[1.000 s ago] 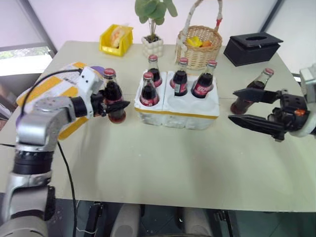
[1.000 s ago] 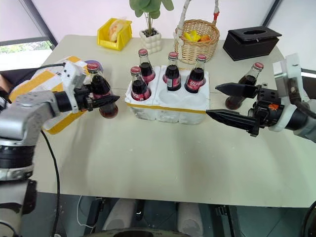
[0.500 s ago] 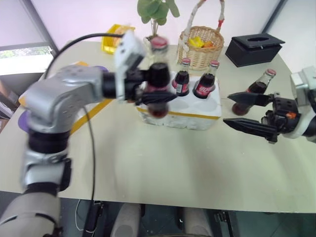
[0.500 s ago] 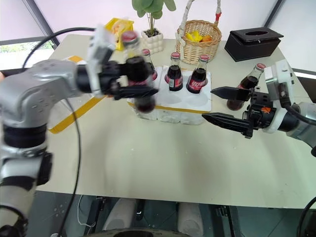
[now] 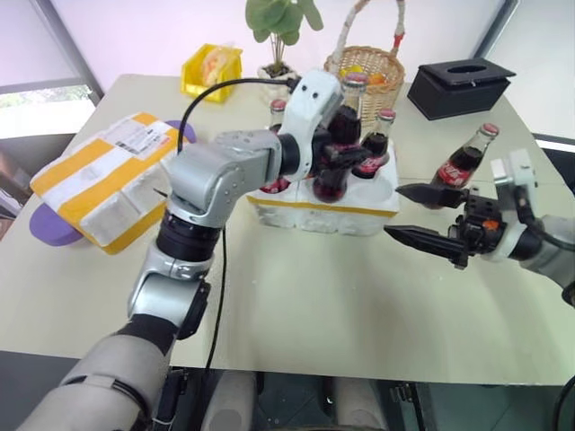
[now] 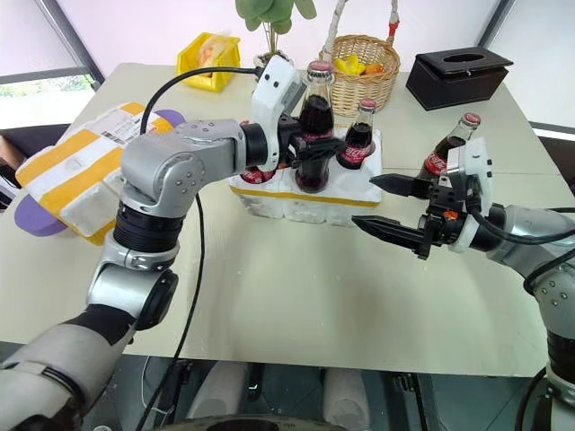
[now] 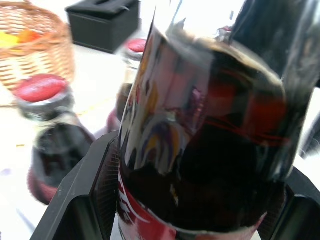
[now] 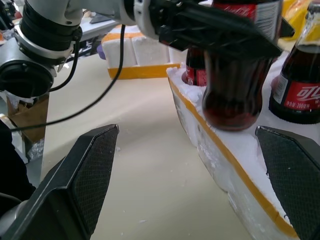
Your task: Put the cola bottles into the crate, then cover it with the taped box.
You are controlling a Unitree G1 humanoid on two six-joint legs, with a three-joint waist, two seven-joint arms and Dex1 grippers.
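Left gripper [image 6: 310,148]: I am holding a cola bottle [image 6: 314,126] by its body, my two black fingers clamped on either side of it, upper centre of the right eye frame.
Held bottle: it is hanging upright over the near row of the crate [image 6: 310,199], its base just above the white foam; in the right wrist view the base [image 8: 232,107] is sitting right at the crate's top surface, and I cannot tell whether it is touching.
Right gripper [image 6: 391,208]: I am keeping my fingers spread wide and holding nothing, hovering over the table [image 6: 296,296] at right of centre, tips pointing toward the crate's right end.
Crate: it is sitting at the centre of the table, yellow tape band running along its near side; other bottles are standing in it, one of them at its far right corner [image 6: 358,137], the rest partly hidden behind my left arm.
Loose bottle [image 6: 446,154]: it is standing on the table to the right of the crate, just behind my right gripper.
Taped box [image 5: 106,175]: it is lying at the left edge of the table, well apart from the crate, white shipping label facing up, resting partly on a purple plate [image 5: 49,229].
Background: a yellow bin [image 5: 211,70], a potted plant [image 5: 280,45], a wicker basket [image 5: 367,67] and a black tissue box [image 5: 460,87] are lining the far edge.
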